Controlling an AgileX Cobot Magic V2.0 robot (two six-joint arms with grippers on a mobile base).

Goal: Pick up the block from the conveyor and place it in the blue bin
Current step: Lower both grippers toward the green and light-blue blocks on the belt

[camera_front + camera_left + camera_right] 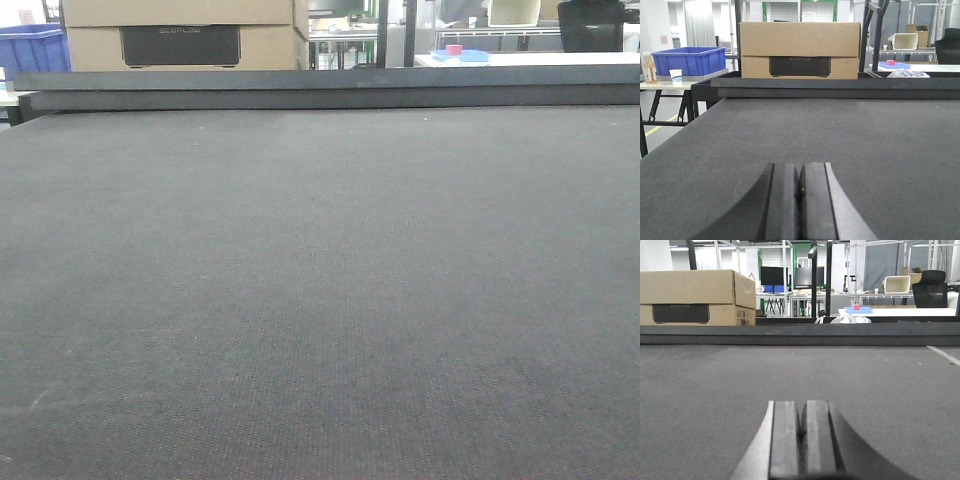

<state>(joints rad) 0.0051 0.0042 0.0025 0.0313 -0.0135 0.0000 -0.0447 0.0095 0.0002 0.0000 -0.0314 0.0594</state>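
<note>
The conveyor's dark-grey textured belt [320, 280] fills the front view, with a dark far rail [330, 88]; it also shows in the left wrist view [840, 130] and the right wrist view [790, 375]. No block is on the belt in any view. A blue bin [689, 60] stands on a side table at the far left, and shows in the front view [32, 48]. My left gripper [799, 172] is shut and empty, low over the belt. My right gripper [802, 412] is shut and empty, low over the belt. Neither gripper shows in the front view.
A large cardboard box [800, 50] stands behind the belt's far rail. A bottle [647, 67] and a paper cup [675, 75] stand beside the blue bin. A white table [900, 311] with small pink and blue items and a black chair [930, 288] are far right.
</note>
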